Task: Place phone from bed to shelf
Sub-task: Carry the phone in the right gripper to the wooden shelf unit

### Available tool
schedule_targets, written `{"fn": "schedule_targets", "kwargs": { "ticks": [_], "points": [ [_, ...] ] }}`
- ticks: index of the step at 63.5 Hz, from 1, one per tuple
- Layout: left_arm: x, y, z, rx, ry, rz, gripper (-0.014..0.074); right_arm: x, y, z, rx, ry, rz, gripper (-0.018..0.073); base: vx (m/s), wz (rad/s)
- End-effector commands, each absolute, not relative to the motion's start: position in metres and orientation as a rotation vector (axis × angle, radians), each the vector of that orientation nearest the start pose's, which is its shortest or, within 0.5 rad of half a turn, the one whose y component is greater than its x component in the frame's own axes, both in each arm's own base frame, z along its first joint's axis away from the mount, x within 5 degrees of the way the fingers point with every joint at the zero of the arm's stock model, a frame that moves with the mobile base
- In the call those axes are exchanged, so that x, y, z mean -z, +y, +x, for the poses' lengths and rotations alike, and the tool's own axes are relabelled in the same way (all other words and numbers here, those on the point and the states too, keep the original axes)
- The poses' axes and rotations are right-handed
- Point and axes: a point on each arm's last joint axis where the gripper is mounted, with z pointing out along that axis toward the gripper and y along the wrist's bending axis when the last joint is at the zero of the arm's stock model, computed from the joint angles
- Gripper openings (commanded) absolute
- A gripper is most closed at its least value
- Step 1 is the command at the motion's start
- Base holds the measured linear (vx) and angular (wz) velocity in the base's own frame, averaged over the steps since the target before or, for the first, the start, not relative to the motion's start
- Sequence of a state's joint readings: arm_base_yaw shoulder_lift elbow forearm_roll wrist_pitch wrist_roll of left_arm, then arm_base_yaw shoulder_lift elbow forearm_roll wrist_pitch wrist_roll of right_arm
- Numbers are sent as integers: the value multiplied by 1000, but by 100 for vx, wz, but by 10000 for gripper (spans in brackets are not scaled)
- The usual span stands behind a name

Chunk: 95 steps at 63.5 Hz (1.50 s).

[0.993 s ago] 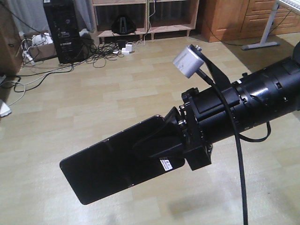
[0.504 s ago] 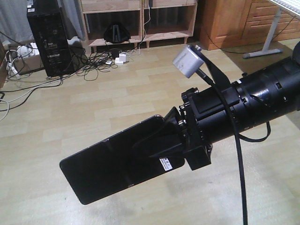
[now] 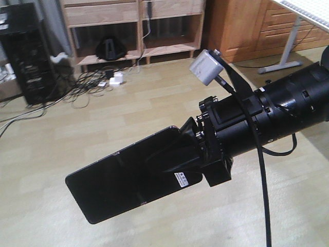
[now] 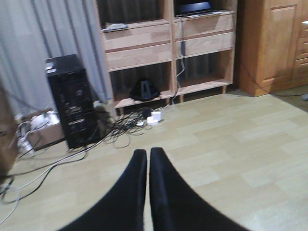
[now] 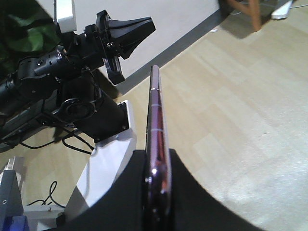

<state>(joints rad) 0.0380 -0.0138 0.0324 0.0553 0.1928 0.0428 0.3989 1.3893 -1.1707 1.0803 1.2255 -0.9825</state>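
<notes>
The phone [image 3: 118,180], slim, black and glossy with a small white label near the held end, sticks out to the lower left, held above the wooden floor by my right gripper [image 3: 172,154], which is shut on it. In the right wrist view the phone [image 5: 156,110] shows edge-on with a pinkish rim, clamped between the two black fingers of the right gripper [image 5: 158,156]. My left gripper [image 4: 147,154] is shut and holds nothing; in the right wrist view this left gripper [image 5: 142,26] is off to the left. The pale-wood shelf [image 3: 105,14] [image 4: 139,41] stands across the floor. The bed is out of view.
A black computer tower [image 3: 25,56] [image 4: 72,101] stands left of the shelf, with tangled cables [image 3: 87,85] and white plugs on the floor before it. An orange-brown cabinet [image 3: 239,25] stands right of the shelf. A grey desk leg [image 3: 288,46] is at the far right.
The room has slid left and down in the front view, and the shelf looks larger. The right arm and the phone hold the same place in the frame.
</notes>
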Motion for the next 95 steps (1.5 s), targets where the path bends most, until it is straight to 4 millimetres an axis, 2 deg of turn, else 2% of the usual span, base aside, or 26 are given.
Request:
{"fn": "schedule_targets", "kwargs": {
  "ticks": [1, 52, 95],
  "points": [
    [-201, 3, 55, -104, 1588, 36, 1, -375, 172, 200, -1349, 1912, -1250, -1, 47, -25],
    [-201, 3, 55, -104, 1588, 36, 1, -375, 172, 200, -1349, 1912, -1250, -1, 45, -31],
    [-201, 3, 55, -104, 1588, 36, 1, -375, 172, 200, -1349, 1912, -1250, -1, 48, -13]
  ]
}}
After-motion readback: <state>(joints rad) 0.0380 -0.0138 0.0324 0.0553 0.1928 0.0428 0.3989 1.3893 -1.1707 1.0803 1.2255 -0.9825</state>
